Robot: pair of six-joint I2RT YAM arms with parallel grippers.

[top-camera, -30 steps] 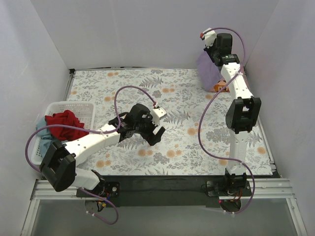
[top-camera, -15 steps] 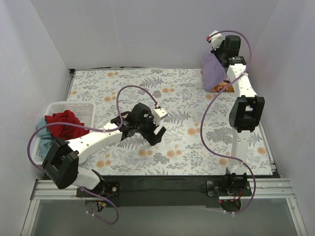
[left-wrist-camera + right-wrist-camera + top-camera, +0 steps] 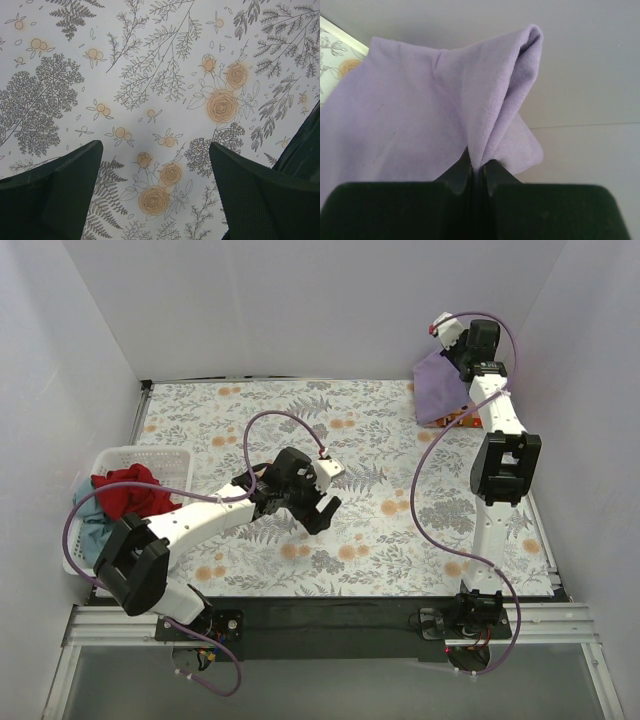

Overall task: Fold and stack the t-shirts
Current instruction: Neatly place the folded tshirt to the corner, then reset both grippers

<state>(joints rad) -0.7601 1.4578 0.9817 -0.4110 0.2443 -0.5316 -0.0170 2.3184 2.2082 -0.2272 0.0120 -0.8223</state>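
right gripper (image 3: pixel 479 174) clamped on lavender t-shirt (image 3: pixel 438 390), upper right; shirt droops, long axis down-left from pinch. left gripper (image 3: pixel 155 150) jaws apart above floral cloth (image 3: pixel 150 60).

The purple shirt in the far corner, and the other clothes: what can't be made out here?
- Lavender t-shirt: in the right wrist view, its lower part is cut off by the right gripper pinching it.
- Orange-brown garment: in the top view, only a sliver shows under the lavender t-shirt.
- Grey-blue garment: in the top view, mostly under the red t-shirt in the basket.
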